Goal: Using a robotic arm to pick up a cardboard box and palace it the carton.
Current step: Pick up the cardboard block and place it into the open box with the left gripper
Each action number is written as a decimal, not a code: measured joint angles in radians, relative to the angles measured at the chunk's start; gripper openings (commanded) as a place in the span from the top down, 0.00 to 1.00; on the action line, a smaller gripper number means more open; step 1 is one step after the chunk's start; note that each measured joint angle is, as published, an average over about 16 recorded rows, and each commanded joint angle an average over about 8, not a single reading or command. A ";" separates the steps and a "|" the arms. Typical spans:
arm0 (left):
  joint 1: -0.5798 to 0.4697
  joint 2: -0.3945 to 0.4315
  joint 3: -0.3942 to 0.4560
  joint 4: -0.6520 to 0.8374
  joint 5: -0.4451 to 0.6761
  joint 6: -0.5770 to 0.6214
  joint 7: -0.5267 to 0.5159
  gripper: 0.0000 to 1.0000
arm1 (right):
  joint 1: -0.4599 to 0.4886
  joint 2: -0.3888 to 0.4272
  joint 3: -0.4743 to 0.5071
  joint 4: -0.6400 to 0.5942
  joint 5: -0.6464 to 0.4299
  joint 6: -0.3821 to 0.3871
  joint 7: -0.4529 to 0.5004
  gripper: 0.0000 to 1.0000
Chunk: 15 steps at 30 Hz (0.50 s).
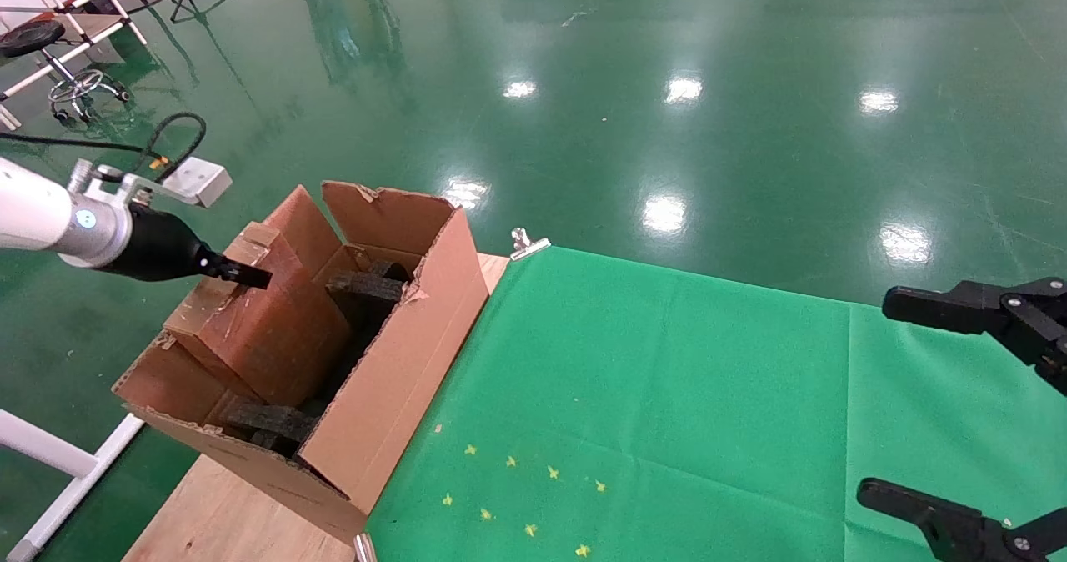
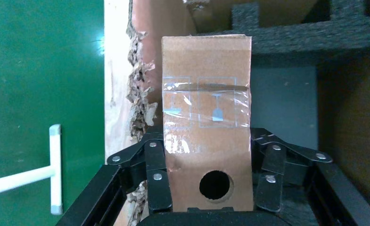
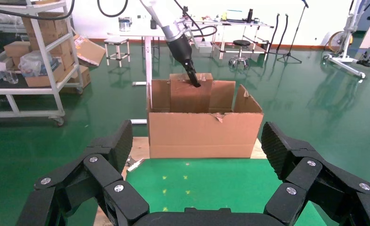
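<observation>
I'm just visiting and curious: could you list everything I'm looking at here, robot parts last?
Small reddish-brown taped cardboard box: one, partly inside the carton, held at its top.
Large brown corrugated carton: one, flaps up, at the table's left end.
Dark foam blocks: several, black, inside the carton.
Green cloth: one, covering the wooden table.
Silver clips: two, at the cloth's edges.
Left end effector: black, on the white robotic arm, shut on the box.
Right end effector: black, open, over the cloth's right side.

Green cloth (image 1: 708, 395) is spread over a wooden table (image 1: 217, 516), clipped at 12 o'clock by a metal clamp (image 1: 527, 243). Small yellow star marks (image 1: 517, 495) are seen at 6 o'clock on the cloth. Glossy green floor (image 1: 583, 87) is visible beyond; a wheeled stool (image 1: 58, 70) is seen at 10 o'clock.
</observation>
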<state>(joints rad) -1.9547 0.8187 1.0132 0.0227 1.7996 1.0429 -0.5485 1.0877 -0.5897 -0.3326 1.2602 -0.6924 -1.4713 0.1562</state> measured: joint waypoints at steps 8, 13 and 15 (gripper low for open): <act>0.072 0.017 0.006 -0.003 0.009 -0.053 -0.021 1.00 | 0.000 0.000 0.000 0.000 0.000 0.000 0.000 0.00; 0.115 0.034 0.009 -0.004 0.014 -0.078 -0.033 1.00 | 0.000 0.000 0.000 0.000 0.000 0.000 0.000 0.00; 0.132 0.042 0.010 -0.004 0.015 -0.089 -0.041 1.00 | 0.000 0.000 0.000 0.000 0.000 0.000 0.000 0.00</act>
<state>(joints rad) -1.8224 0.8604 1.0235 0.0184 1.8150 0.9536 -0.5893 1.0877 -0.5896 -0.3328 1.2602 -0.6923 -1.4712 0.1561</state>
